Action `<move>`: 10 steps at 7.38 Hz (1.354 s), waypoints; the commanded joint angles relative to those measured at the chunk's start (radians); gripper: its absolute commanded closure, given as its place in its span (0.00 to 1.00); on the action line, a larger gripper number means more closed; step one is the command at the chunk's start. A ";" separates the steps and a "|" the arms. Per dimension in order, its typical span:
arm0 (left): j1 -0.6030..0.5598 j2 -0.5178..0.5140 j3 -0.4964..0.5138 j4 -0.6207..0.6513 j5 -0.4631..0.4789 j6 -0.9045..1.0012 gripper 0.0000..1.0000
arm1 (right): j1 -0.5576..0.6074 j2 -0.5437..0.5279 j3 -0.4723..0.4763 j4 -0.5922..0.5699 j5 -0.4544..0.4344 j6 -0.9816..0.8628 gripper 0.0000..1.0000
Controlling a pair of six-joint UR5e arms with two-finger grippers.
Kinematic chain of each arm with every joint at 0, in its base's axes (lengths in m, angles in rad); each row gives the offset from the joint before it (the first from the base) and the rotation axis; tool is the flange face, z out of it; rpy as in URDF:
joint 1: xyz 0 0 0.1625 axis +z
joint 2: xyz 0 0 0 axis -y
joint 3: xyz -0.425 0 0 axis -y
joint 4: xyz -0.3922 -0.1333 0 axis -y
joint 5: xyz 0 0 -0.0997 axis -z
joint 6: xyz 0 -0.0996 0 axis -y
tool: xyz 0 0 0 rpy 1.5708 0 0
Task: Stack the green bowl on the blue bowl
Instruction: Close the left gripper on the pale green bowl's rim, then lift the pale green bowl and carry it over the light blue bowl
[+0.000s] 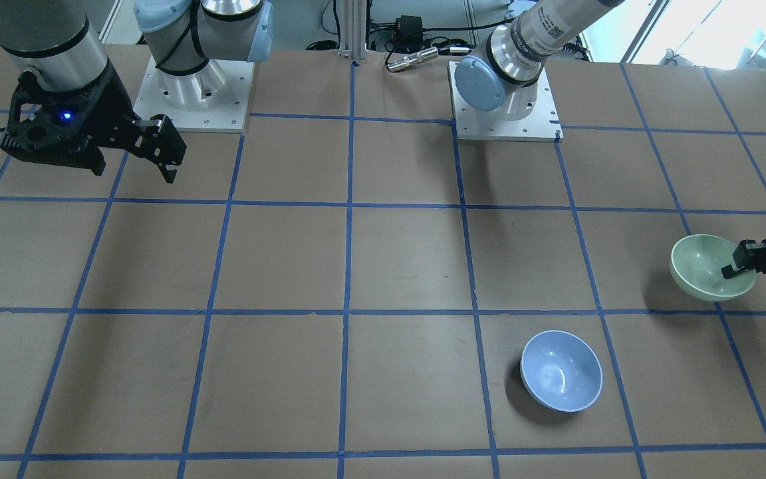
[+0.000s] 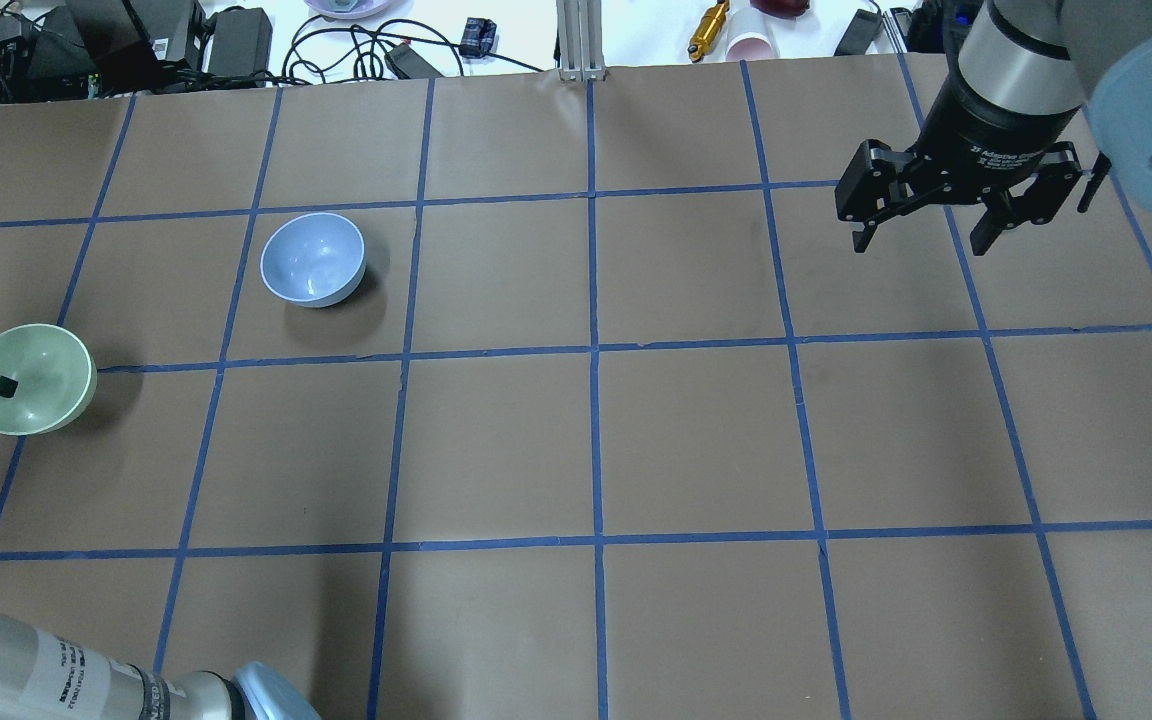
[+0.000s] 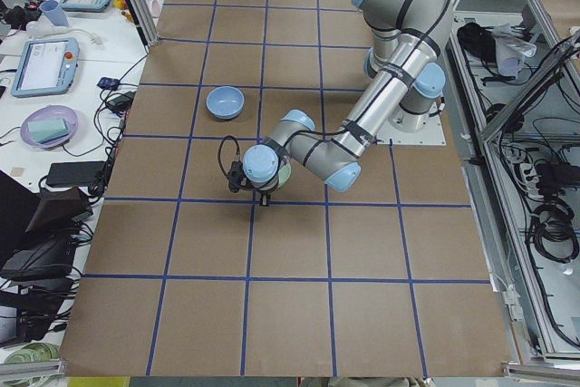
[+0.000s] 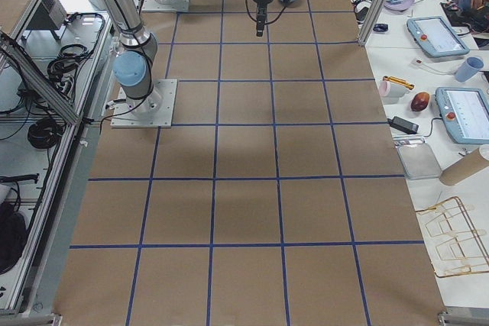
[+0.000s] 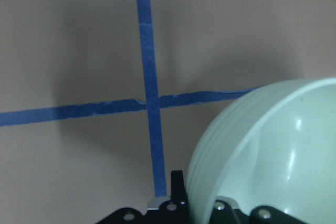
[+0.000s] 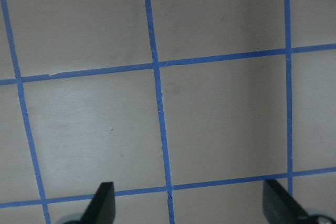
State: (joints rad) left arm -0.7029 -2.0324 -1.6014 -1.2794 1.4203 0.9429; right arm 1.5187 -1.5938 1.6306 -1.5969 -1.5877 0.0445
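Green bowl (image 1: 702,263) x1, blue bowl (image 1: 561,379) x1 from my seat; half-cropped left gripper (image 1: 741,263) clamps green's rim, right gripper (image 2: 921,240) gapes empty.

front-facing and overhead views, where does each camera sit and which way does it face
Front-facing: across the table, looking steeply down toward the robot's bases; left gripper holds the pale mint-green round plastic bowl at view right.
Overhead: behind the robot, looking forward and down; that gripper shows at view left.
Shared: light periwinkle-blue round bowl, open right gripper.

The right gripper (image 4: 260,28) hangs jaws-down above the far end of the blue-taped table (image 4: 244,211).
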 commanded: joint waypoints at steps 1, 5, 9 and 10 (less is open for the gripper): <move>-0.021 0.008 0.060 -0.104 -0.046 -0.097 0.96 | 0.000 0.000 0.000 0.000 0.000 0.000 0.00; -0.191 0.034 0.077 -0.104 -0.107 -0.321 0.96 | 0.000 0.000 0.000 0.000 0.000 0.000 0.00; -0.342 0.020 0.113 -0.097 -0.159 -0.559 0.96 | 0.000 0.000 0.000 0.000 0.000 0.000 0.00; -0.343 0.017 0.112 -0.095 -0.193 -0.564 0.96 | 0.000 0.000 0.000 0.000 0.000 0.000 0.00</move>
State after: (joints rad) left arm -1.0352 -2.0098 -1.4903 -1.3775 1.2610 0.3972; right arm 1.5187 -1.5938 1.6307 -1.5969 -1.5877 0.0445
